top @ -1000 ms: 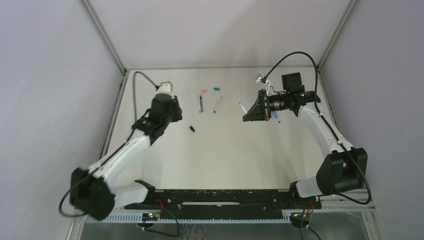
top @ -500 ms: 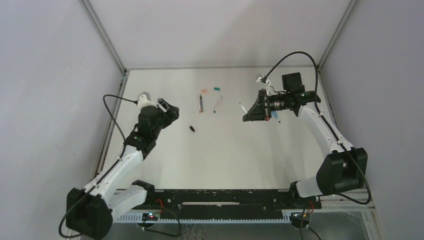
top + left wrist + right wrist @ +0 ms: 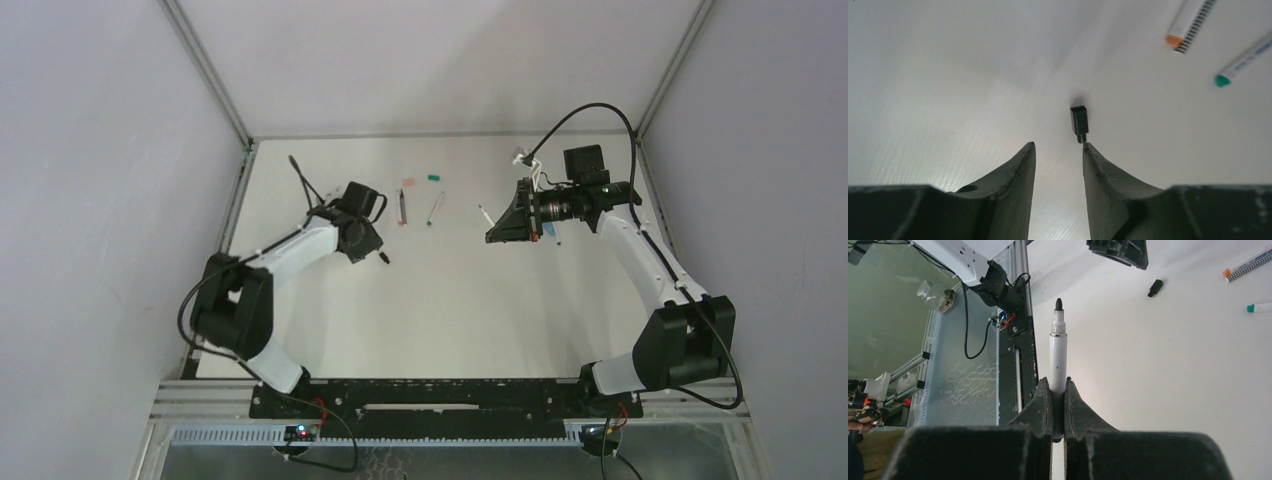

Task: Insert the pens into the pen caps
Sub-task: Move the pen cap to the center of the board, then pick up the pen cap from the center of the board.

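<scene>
The white tabletop (image 3: 450, 300) is boxed in by plain grey walls (image 3: 90, 150) along its left, far and right edges, with aluminium posts (image 3: 205, 70) rising from both far corners. Beyond its near edge lie a patterned metal sheet (image 3: 963, 385), a small lit circuit board (image 3: 300, 432) and, further off, a clear glass jar (image 3: 929, 291).

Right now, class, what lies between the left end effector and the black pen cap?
Nothing. The left wrist view shows only bare table there. The black pen cap lies just ahead of the left end effector, close by one fingertip.
</scene>
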`<state>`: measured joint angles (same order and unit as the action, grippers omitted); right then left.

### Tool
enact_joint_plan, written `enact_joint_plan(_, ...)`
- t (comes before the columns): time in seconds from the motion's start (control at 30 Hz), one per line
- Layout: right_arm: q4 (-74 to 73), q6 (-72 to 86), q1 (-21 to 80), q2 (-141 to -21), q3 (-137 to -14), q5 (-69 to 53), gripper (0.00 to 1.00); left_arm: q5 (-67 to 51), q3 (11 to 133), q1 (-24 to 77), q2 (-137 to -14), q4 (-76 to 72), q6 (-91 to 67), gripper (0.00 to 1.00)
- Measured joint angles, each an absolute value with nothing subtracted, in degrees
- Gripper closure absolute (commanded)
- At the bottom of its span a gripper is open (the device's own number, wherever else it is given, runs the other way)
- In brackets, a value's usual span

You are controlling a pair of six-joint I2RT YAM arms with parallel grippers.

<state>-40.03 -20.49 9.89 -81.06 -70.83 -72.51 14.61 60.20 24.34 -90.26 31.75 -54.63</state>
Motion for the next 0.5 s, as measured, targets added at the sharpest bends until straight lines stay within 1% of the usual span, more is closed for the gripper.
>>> enact_joint_plan(0.13,-40.05,-20.49,9.87,-80.90,-70.83,-72.51,1.00,14.59,65.91,24.47,-98.02,36.38,-54.61,0.55)
enact_joint_plan(0.23,-40.05,-20.49,9.82,-80.75,-70.83,-72.51,1.00,14.61,68.66,24.49,-101.51,38.15,-54.63,0.55)
enact_joint_plan(0.5,-40.12,-20.60,9.82,-80.60,-70.83,-72.51,1.00,14.57,73.89,24.49,-105.43,40.64,-54.59,0.52)
